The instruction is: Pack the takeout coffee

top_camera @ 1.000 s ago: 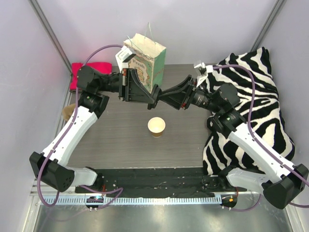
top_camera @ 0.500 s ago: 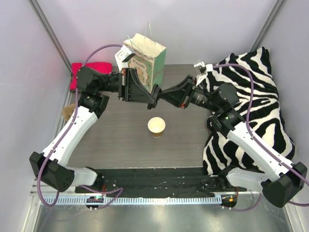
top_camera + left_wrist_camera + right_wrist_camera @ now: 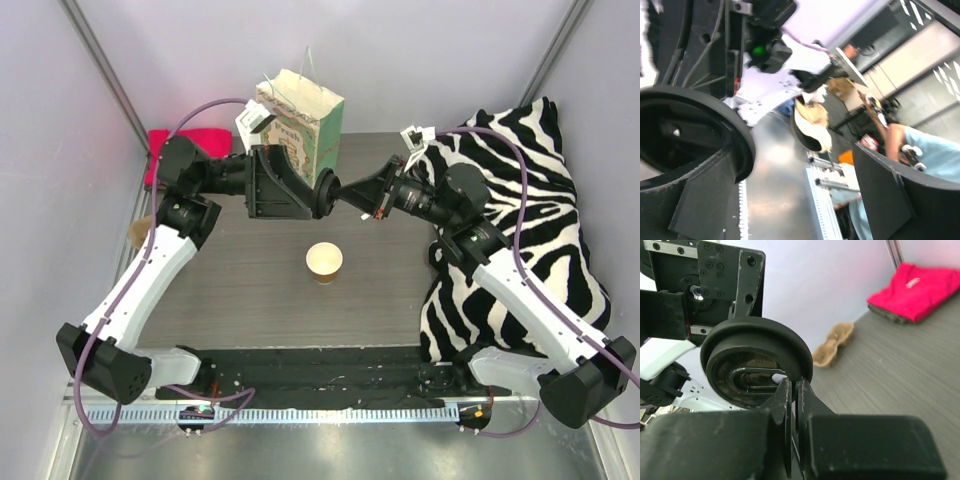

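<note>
As the right gripper (image 3: 793,390) is being brought in closer than a second ago, the black lid (image 3: 756,365) is being clamped by its rim between its fingers, while the left gripper (image 3: 790,160) is being held wide apart just behind; a handover is judged under way, the cup (image 3: 324,261) being left uncapped below both

Paper bag (image 3: 298,128), front panel: green script word, reads like "Fresh"; the smaller print under it is too small to read.
Red cloth (image 3: 920,290), pale patch: marking illegible.
Other surfaces: nothing legible.
</note>
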You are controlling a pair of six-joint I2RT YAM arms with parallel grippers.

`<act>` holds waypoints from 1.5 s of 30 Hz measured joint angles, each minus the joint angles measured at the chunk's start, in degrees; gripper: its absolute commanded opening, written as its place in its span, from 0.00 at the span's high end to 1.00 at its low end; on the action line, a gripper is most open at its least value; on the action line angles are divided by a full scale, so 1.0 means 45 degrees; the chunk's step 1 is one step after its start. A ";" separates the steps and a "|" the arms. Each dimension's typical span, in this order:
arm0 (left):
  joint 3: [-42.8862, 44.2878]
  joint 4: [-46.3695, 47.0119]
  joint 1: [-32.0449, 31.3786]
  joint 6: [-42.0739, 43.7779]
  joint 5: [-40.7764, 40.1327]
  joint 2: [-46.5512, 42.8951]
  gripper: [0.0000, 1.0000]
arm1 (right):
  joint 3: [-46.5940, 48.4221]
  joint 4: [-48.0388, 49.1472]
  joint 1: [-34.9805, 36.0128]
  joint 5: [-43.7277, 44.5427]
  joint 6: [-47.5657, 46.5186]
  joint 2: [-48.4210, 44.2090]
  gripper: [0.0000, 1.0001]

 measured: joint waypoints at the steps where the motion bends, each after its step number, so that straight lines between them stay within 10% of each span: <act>1: -0.0117 -0.0539 0.0146 0.0495 -0.0092 -0.0146 0.00 | 0.0199 -0.0709 -0.0165 0.0015 -0.0073 0.0073 0.99; 8: -0.0238 -0.7616 0.1987 0.5853 -0.1991 -0.1015 0.00 | 0.2477 -0.5610 -0.0476 0.0073 -0.2458 0.0301 0.99; 13: 0.0865 -1.3104 0.2871 0.9675 -0.7436 -0.1341 0.00 | 0.4799 -0.9194 -0.0495 0.0636 -0.5241 0.1321 0.99; 22: 0.0719 -1.6529 0.3852 1.1448 -1.4183 -0.2531 0.00 | 0.7839 -1.4654 -0.0170 0.2788 -1.0093 0.5712 0.99; 45: -0.1617 -1.7228 0.5362 1.1123 -1.1492 -0.1117 0.00 | 1.0948 -1.7471 0.3303 0.7359 -1.2667 1.0389 0.99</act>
